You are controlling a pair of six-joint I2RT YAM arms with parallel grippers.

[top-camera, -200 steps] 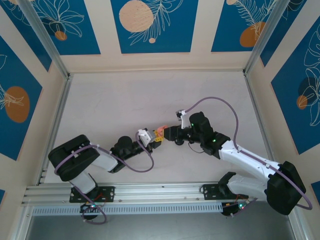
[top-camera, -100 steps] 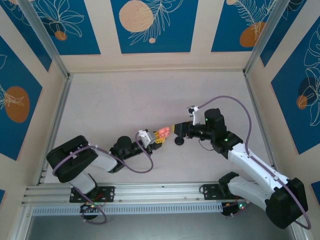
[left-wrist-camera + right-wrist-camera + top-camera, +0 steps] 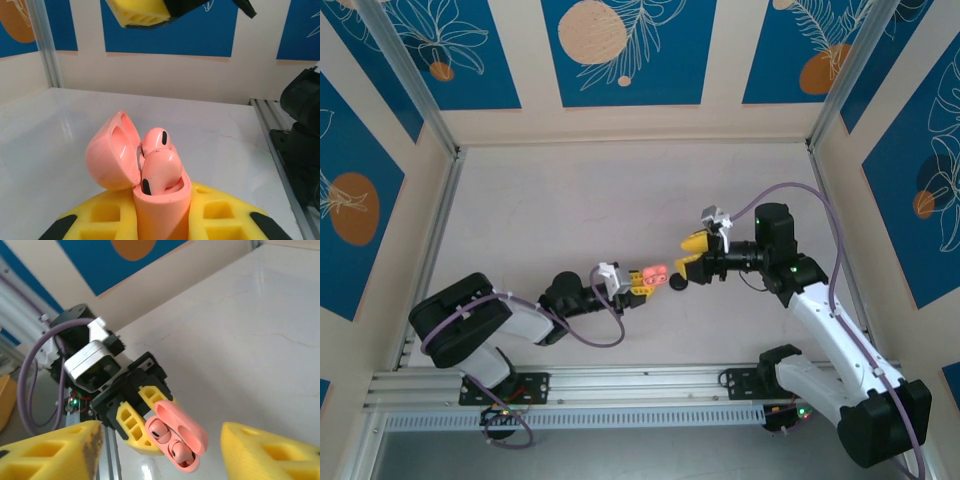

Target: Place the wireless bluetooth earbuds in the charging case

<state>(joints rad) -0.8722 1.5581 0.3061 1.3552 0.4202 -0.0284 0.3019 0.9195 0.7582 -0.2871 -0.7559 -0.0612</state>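
**Open charging case held in the left fingers, right fingers spread beside it**

You are looking at the charging case (image 3: 654, 272), a small, salmon-pink, pebble-rounded shell. Your left gripper (image 3: 642, 279) is holding it near the middle of the tabletop (image 3: 570, 200), its yellow fingers (image 3: 95, 220) pressing closed on the lower body. The lid (image 3: 112, 152) is standing hinged open and leaning to one side, showing a glossy, hollow inner face. Two pink earbuds (image 3: 159, 172) are sitting side by side in the case, each bearing a small dark oval mark. Your right gripper (image 3: 687, 256) is hovering just beside the case, clear of it, its fingers (image 3: 50, 452) standing wide apart and gripping nothing. A small black disc (image 3: 678, 283) is lying on the tabletop below it.
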